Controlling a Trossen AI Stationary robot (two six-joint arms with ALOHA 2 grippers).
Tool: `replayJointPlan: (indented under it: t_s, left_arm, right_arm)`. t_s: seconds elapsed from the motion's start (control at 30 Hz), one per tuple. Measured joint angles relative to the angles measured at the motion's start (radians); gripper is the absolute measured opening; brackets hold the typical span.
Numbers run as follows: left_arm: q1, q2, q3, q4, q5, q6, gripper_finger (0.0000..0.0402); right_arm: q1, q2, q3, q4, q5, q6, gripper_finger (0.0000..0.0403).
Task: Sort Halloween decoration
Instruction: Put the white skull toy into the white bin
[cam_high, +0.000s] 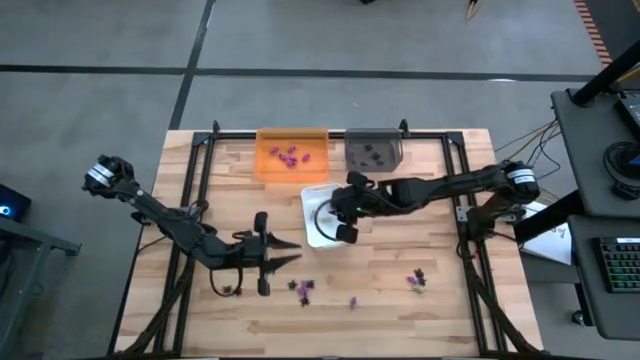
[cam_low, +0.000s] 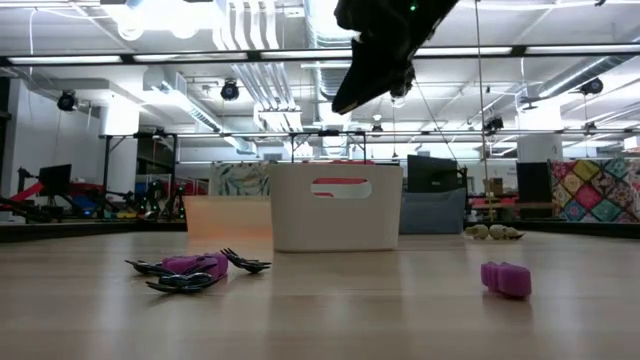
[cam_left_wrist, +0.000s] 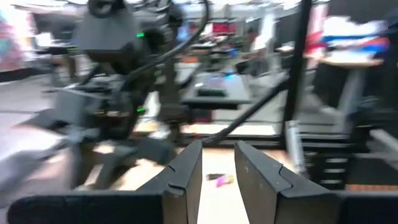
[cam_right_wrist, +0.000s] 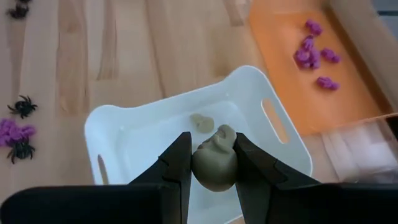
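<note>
While I hold both arms over the table, I record the following. My right gripper (cam_right_wrist: 208, 163) hangs above the white tray (cam_high: 312, 203) at the centre of the high view, its fingers closed partway around a pale beige piece (cam_right_wrist: 215, 160), which they pinch between them. A second beige piece (cam_right_wrist: 201, 122) lies on the tray floor, just beyond the held one.

My left gripper (cam_high: 290, 252) sits in the lower left of the high view, pointing toward the loose pieces on the wood. Its fingers stand slightly apart with nothing between them; the left wrist view shows only a gap, with a small purple piece (cam_left_wrist: 219, 180) on the table farther off.

The orange tray (cam_high: 292, 153), upper centre, contains several purple pieces (cam_high: 287, 154). The grey tray (cam_high: 373, 150) beside it contains a few black pieces (cam_high: 373, 153).

Unsorted items lie along the lower table: a purple-and-black cluster (cam_high: 302, 289), a single purple piece (cam_high: 352, 301), another cluster (cam_high: 417, 280) to the right, and two black pieces (cam_high: 228, 290) just under the left gripper.
</note>
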Motion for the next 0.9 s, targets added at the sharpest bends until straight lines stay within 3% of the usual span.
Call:
replayJointPlan:
  t_s: [0.27, 0.43, 0.6, 0.9]
  left_arm:
    - [0.015, -0.068, 0.000, -0.262, -0.267, 0.021, 0.0077]
    - [0.066, -0.114, -0.001, -0.431, -0.242, 0.006, 0.0077]
    - [0.139, -0.141, -0.001, -0.571, -0.101, -0.002, 0.0077]
    - [0.182, -0.119, -0.001, -0.594, -0.063, -0.071, 0.0077]
  right_arm:
    - [-0.069, 0.122, 0.078, -0.037, -0.095, -0.033, 0.0082]
    - [-0.102, 0.198, 0.128, -0.060, -0.108, -0.072, 0.0082]
    - [-0.142, 0.269, 0.187, -0.136, -0.110, -0.100, 0.0082]
    - [-0.188, 0.358, 0.234, -0.163, -0.110, -0.144, 0.0082]
